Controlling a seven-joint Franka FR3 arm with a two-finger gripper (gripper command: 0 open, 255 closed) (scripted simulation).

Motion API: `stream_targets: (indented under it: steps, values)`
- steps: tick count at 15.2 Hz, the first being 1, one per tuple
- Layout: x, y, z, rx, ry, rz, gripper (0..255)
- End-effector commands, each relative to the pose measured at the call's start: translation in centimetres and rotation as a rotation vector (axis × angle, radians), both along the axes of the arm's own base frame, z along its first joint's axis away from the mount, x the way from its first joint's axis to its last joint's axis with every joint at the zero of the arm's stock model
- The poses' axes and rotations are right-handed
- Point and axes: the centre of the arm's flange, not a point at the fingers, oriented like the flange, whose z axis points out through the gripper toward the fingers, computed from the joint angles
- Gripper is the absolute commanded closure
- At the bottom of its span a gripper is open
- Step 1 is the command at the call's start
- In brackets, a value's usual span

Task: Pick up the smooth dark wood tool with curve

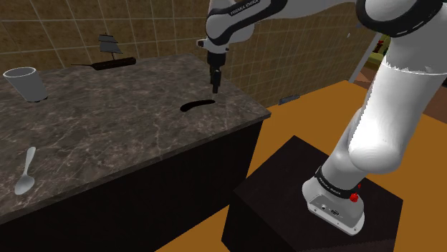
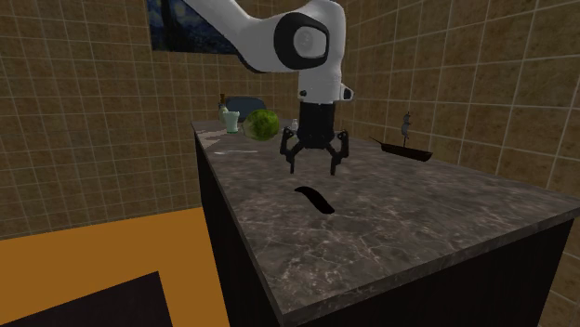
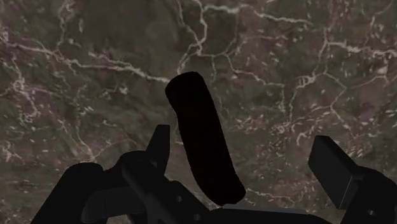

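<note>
1. Closest to me, a spoon (image 1: 26, 175) lies by the counter's (image 1: 107, 129) near edge.
2. Further along, close to the counter edge on the stand's side, the tool (image 1: 198, 106) lies flat, a dark curved strip.
3. The gripper (image 1: 215, 89) hangs right over it, jaws wide apart and holding nothing. The tool's long axis runs crosswise to the line between the fingers, so they straddle its narrow width. It sits nearer one finger than the other, so I'd say a small sideways nudge before dropping.
4. A cup (image 1: 25, 84) stands towards the far corner.
</note>
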Motion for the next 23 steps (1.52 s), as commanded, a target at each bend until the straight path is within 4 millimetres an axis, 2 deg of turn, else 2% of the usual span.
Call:
stream_targets:
  steps: [1,5,13,15,16,23]
  values:
    - [1.8,1.4,-1.5,0.000,-0.003,0.088,0]
    - [4.9,4.8,-4.2,-0.001,-0.008,0.257,0]
    - [5.0,5.0,-8.3,-0.001,-0.009,0.264,0]
    - [5.0,5.0,-8.3,-0.001,-0.009,0.264,0]
    - [5.0,5.0,-8.3,-0.001,-0.009,0.264,255]
    - [5.0,5.0,-8.3,-0.001,-0.009,0.265,255]
